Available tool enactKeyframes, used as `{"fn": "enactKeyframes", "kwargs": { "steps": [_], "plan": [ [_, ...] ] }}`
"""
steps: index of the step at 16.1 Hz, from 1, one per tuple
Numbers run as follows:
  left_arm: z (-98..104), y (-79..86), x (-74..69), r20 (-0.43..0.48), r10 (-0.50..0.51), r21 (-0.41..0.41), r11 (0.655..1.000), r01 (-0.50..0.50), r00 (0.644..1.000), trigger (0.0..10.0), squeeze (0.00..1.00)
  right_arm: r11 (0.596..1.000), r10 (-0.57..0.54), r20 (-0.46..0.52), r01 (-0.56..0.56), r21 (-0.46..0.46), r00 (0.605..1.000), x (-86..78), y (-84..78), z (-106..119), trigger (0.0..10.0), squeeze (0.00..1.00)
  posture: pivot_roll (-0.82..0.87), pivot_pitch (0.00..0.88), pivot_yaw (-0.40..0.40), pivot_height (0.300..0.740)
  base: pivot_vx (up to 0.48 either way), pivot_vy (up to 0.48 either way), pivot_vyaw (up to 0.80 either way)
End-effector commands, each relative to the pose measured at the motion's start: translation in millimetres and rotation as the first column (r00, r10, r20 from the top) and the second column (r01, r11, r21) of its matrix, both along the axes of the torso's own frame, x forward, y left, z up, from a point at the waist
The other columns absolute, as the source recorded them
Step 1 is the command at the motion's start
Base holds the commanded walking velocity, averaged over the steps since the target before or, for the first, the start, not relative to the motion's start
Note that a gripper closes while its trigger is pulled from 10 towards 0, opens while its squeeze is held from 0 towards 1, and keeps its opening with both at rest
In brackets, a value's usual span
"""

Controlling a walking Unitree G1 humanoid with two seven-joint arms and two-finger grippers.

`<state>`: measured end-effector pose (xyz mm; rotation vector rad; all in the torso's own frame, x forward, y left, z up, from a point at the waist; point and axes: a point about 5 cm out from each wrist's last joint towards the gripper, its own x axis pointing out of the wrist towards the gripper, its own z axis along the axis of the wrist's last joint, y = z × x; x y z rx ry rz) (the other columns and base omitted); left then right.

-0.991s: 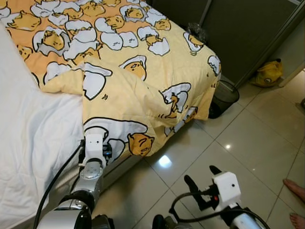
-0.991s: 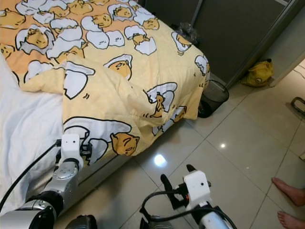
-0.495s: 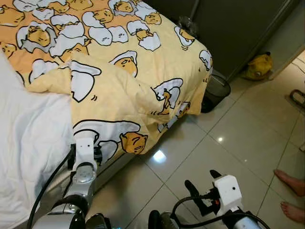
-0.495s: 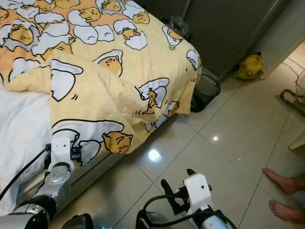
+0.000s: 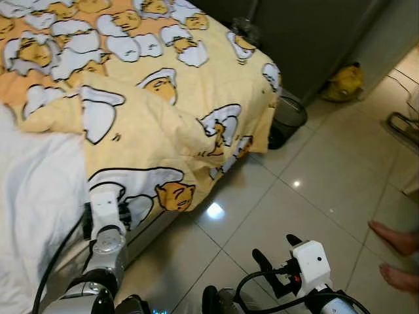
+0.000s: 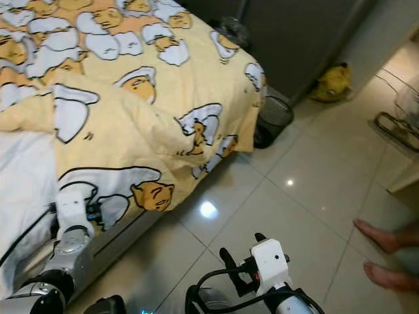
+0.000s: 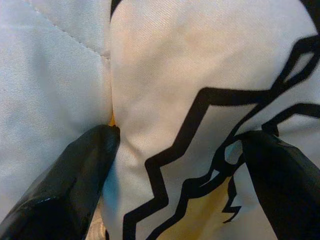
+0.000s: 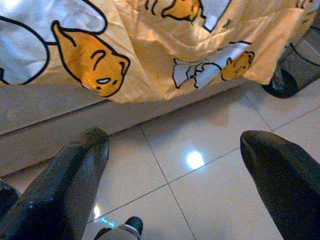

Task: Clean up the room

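Rumpled yellow egg-print quilt (image 5: 163,124), overhanging bed (image 5: 33,196)

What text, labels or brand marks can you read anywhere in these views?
None readable.
The yellow blanket carries only cartoon egg pictures, no words.
The yellow bag by the dark wardrobe is too small to show any label.
The left gripper and right gripper show no markings.

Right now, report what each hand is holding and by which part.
The left hand has its fingers spread against the yellow blanket at its lower edge by the white sheet; no closed grip shows. The right hand is open over the floor, holding nothing.
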<state>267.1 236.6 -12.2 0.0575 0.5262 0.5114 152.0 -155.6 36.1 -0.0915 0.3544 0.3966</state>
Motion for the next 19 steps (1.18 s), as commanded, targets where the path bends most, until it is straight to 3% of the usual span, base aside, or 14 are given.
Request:
{"fn": "enactKeyframes", "kwargs": {
  "steps": [1,2,4,5,6,9,13,15,16,19],
  "plan": [
    [-24.5,12.1,-32.9,-0.143,0.137,-0.043,0.989,-0.144,0.980,10.0,0.00,1.000,-0.014,-0.012,0.014,-0.022,1.000,-2.6,-7.6,0.2,10.0,0.00,-0.16,0.182,-0.168,0.740,0.000,0.000,0.00],
    [-25.2,-0.4,-26.7,-0.143,0.062,-0.091,0.993,-0.076,0.988,10.0,0.00,1.000,-0.015,-0.012,0.015,-0.024,1.000,-2.6,-8.1,0.2,10.0,0.00,-0.16,0.182,-0.168,0.740,0.000,0.000,0.00],
    [-26.9,-4.4,-26.5,-0.174,0.039,-0.081,0.995,-0.054,0.984,10.0,0.00,0.999,-0.019,-0.013,0.019,-0.026,1.000,-2.2,-9.1,0.2,10.0,0.00,-0.16,0.182,-0.166,0.740,0.000,0.000,0.00],
    [-30.5,-4.2,-30.3,-0.219,0.022,-0.078,0.996,-0.040,0.975,5.7,0.00,0.999,-0.021,-0.013,0.021,-0.027,1.000,-2.4,-9.1,0.2,10.0,0.00,-0.16,0.182,-0.166,0.740,0.000,0.000,0.00],
    [-33.1,-3.1,-34.0,-0.247,0.014,-0.072,0.997,-0.033,0.969,0.0,0.00,0.999,-0.023,-0.014,0.022,-0.028,1.000,-2.3,-9.7,-0.2,10.0,0.00,-0.16,0.181,-0.164,0.740,0.000,0.000,0.00],
    [-29.6,-0.8,-30.6,-0.259,-0.042,0.016,0.999,0.048,0.965,0.0,0.00,0.999,-0.024,-0.016,0.023,-0.030,1.000,-2.4,-11.0,-0.4,10.0,0.00,-0.16,0.182,-0.165,0.740,0.000,0.000,0.00],
    [-24.7,-3.0,-23.3,-0.248,-0.107,0.061,0.990,0.126,0.963,0.0,0.00,0.999,-0.022,-0.017,0.021,-0.032,1.000,-0.8,-11.4,-1.1,10.0,0.00,-0.16,0.186,-0.169,0.740,0.000,0.000,0.00],
    [-25.7,-4.4,-24.0,-0.234,-0.095,0.019,0.995,0.102,0.968,0.0,0.00,0.999,-0.021,-0.016,0.020,-0.033,1.000,1.1,-11.4,-1.7,10.0,0.00,-0.15,0.179,-0.166,0.740,0.000,0.000,0.00],
    [-27.4,-9.9,-23.0,-0.204,-0.123,-0.078,0.991,0.109,0.971,0.0,0.00,0.999,-0.019,-0.016,0.019,-0.032,1.000,1.2,-11.3,-2.0,10.0,0.00,-0.15,0.178,-0.167,0.740,0.000,0.000,0.00],
    [-28.2,-11.8,-23.4,-0.211,-0.117,-0.074,0.992,0.104,0.970,0.0,0.00,0.999,-0.014,-0.020,0.013,-0.036,1.000,0.9,-11.6,-3.3,10.0,0.00,-0.14,0.168,-0.164,0.740,0.000,0.000,0.00]
  ]
}}
